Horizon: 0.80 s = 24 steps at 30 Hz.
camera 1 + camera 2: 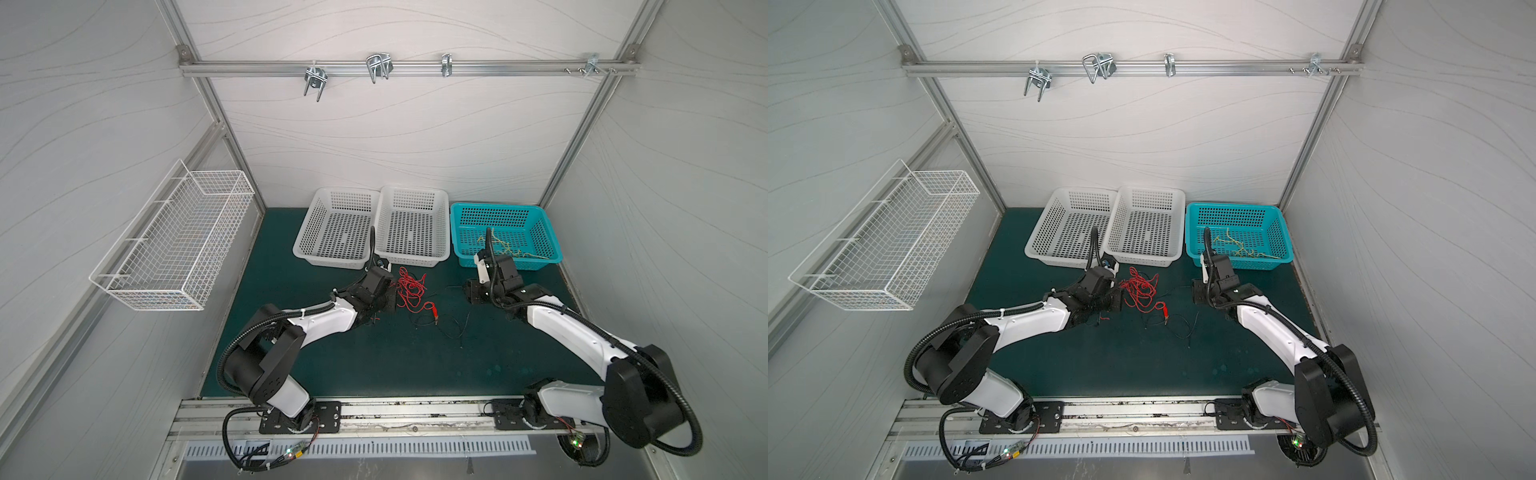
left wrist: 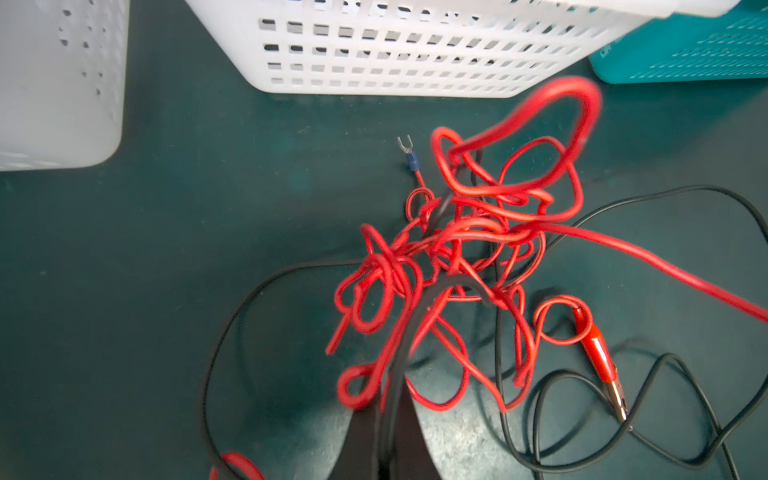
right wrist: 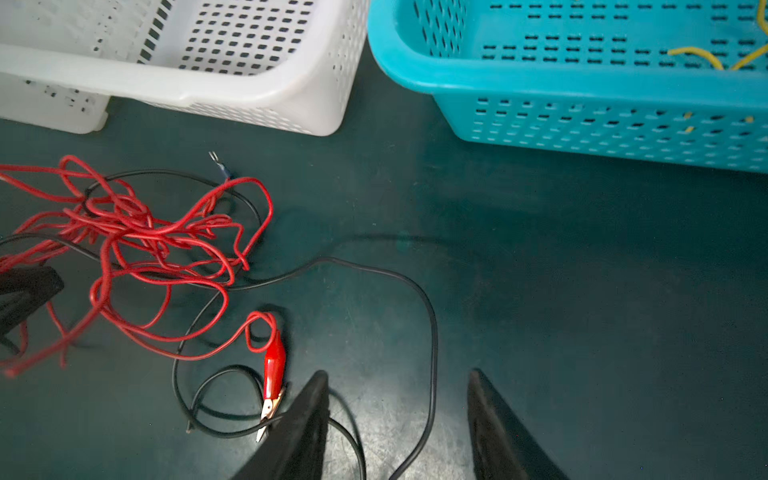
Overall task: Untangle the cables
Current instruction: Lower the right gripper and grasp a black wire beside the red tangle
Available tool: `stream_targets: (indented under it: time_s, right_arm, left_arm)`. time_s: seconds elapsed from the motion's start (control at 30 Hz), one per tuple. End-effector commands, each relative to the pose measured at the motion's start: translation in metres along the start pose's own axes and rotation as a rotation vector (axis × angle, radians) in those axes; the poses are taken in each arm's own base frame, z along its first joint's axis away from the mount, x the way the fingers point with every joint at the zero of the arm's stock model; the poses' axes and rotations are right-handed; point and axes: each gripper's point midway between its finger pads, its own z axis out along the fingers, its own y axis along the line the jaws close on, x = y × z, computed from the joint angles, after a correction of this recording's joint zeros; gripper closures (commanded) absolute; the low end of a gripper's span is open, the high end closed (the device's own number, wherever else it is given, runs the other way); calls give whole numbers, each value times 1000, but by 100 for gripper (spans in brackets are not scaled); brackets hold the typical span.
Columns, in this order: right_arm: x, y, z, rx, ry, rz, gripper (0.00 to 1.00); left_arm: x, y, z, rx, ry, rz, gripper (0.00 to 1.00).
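Observation:
A tangle of red cable (image 1: 409, 286) (image 1: 1140, 289) (image 2: 457, 249) (image 3: 145, 232) lies on the green mat with a black cable (image 1: 440, 328) (image 3: 432, 324) threaded through it. My left gripper (image 1: 392, 301) (image 2: 392, 415) sits at the tangle's left edge, shut on a black strand that rises from between its jaws, with red loops beside it. A red alligator clip (image 2: 596, 349) (image 3: 274, 365) lies at the tangle's near right. My right gripper (image 1: 467, 293) (image 3: 397, 374) hovers open over the mat to the right, and the black cable runs under its gap. A yellowish cable (image 1: 505, 247) (image 3: 698, 54) lies in the teal basket (image 1: 507, 262).
Two white baskets (image 1: 332, 262) (image 1: 411, 262) stand side by side behind the tangle, left of the teal one. A white wire basket (image 1: 166, 245) hangs on the left wall. Metal hooks (image 1: 378, 66) hang from the rail on the back wall.

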Motion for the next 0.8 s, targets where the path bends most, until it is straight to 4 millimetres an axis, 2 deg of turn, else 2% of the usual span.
stream_targets:
  time_s: [0.0,0.27,0.33,0.43,0.5,0.6,0.77]
  right_arm:
    - [11,-3,14,10,46,28,46]
    - [30,-5,45,9,119,45,47]
    - [33,-6,50,14,137,46,54]
    - [33,-5,54,12,147,46,69]
    - [32,-5,54,10,144,43,84]
    - [24,-2,47,2,116,38,100]
    - [-4,14,18,-54,9,3,100]
  left_arm:
    - [-12,-1,-5,3,-46,-18,100]
    - [-10,2,-8,-6,-45,-14,100]
    - [-10,3,-8,-10,-48,-16,100]
    - [-10,3,-8,-10,-47,-17,100]
    - [-9,3,-6,-14,-42,-17,100]
    - [-9,3,-5,-14,-39,-17,100]
    - [-11,4,-3,-24,-42,-11,100]
